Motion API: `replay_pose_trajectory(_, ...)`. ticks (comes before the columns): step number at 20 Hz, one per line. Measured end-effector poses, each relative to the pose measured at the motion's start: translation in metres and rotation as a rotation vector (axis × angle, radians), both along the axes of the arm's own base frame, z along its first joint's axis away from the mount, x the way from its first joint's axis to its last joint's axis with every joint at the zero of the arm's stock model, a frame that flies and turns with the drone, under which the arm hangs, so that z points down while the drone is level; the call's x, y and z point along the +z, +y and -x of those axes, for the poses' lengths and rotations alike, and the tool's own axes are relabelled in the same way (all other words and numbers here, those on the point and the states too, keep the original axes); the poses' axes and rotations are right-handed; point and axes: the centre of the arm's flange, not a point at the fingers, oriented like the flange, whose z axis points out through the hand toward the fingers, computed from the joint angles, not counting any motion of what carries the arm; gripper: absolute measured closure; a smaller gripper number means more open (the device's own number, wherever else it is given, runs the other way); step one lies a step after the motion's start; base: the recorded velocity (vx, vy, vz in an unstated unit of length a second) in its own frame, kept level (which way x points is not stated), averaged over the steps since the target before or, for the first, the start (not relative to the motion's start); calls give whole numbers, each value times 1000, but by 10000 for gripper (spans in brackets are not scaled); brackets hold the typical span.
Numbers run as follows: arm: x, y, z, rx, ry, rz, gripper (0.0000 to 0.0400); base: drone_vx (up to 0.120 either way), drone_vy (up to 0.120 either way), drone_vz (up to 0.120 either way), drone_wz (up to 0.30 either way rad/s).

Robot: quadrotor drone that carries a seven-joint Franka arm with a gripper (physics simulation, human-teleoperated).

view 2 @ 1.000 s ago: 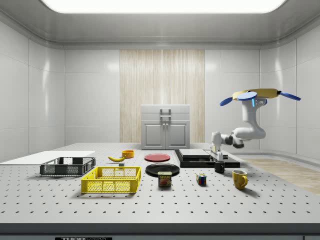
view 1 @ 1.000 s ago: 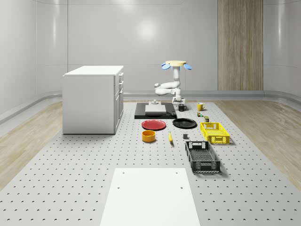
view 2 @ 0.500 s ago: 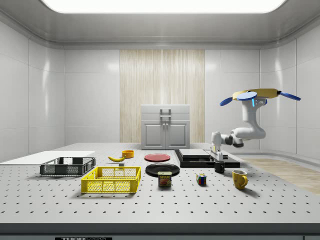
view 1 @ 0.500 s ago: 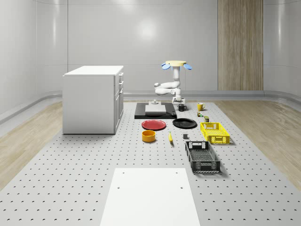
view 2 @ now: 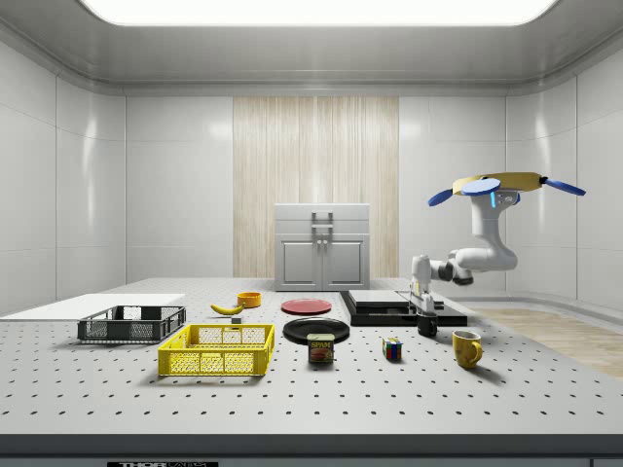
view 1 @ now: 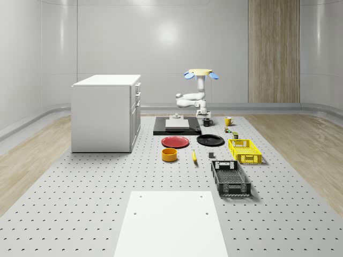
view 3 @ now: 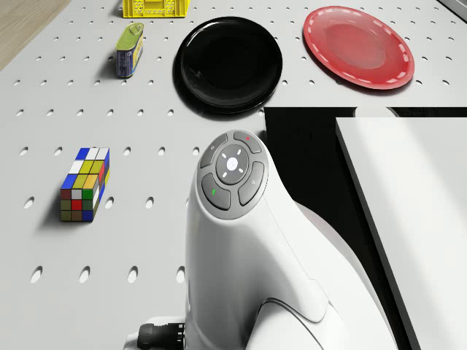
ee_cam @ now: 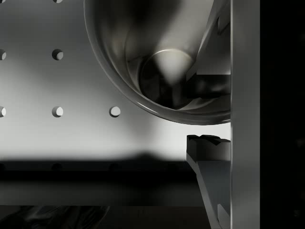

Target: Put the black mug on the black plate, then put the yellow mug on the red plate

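The black mug (view 2: 426,327) stands on the table beside the black platform, also seen at mug (view 1: 207,122). My gripper (view 2: 425,309) hangs straight above it, open. In the wrist view the gripper (ee_cam: 209,114) straddles the mug (ee_cam: 143,57) wall: one finger is inside the cup, and the other finger (ee_cam: 212,148) is outside, a small gap from the rim. The yellow mug (view 2: 466,348) stands further towards the side view's right. The black plate (view 3: 230,62) and red plate (view 3: 357,47) lie side by side, both bare. The drone (view 2: 501,184) hovers over the table's far end.
A black platform (view 1: 177,127) with a white slab is next to the mug. A Rubik's cube (view 3: 85,184) and a can (view 3: 130,49) lie near the black plate. A yellow crate (view 1: 244,150), a black crate (view 1: 230,178), an orange bowl (view 1: 169,155) and a white cabinet (view 1: 106,112) stand further off.
The arm's forearm has shifted slightly; the gripper stays over the black mug. The mug has not moved.
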Motion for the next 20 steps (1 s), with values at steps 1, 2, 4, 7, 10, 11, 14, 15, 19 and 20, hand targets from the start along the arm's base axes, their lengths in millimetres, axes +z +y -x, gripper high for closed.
replay_pose_trajectory(1, -4, 0, 0, 0, 0, 0, 289, 0, 0, 120, 0)
replay_pose_trajectory(2, -8, 0, 0, 0, 0, 0, 290, 0, 0, 120, 0)
replay_pose_trajectory(4, -15, 0, 0, 0, 0, 0, 290, 0, 0, 120, 0)
replay_pose_trajectory(7, -22, 0, 0, 0, 0, 0, 290, 0, 0, 120, 0)
replay_pose_trajectory(10, -26, 0, 0, 0, 0, 0, 290, 0, 0, 120, 0)
replay_pose_trajectory(11, -27, 0, 0, 0, 0, 0, 290, 0, 0, 120, 0)
replay_pose_trajectory(14, -28, 0, 0, 0, 0, 0, 290, 93, 0, 120, 0)
replay_pose_trajectory(15, -29, 0, 0, 0, 0, 0, 290, 120, 0, 120, 0)
replay_pose_trajectory(19, -29, 0, 0, 0, 0, 0, 290, 120, 0, 80, 0)
replay_pose_trajectory(20, -30, 0, 0, 0, 0, 0, 290, 120, 0, 0, 0)
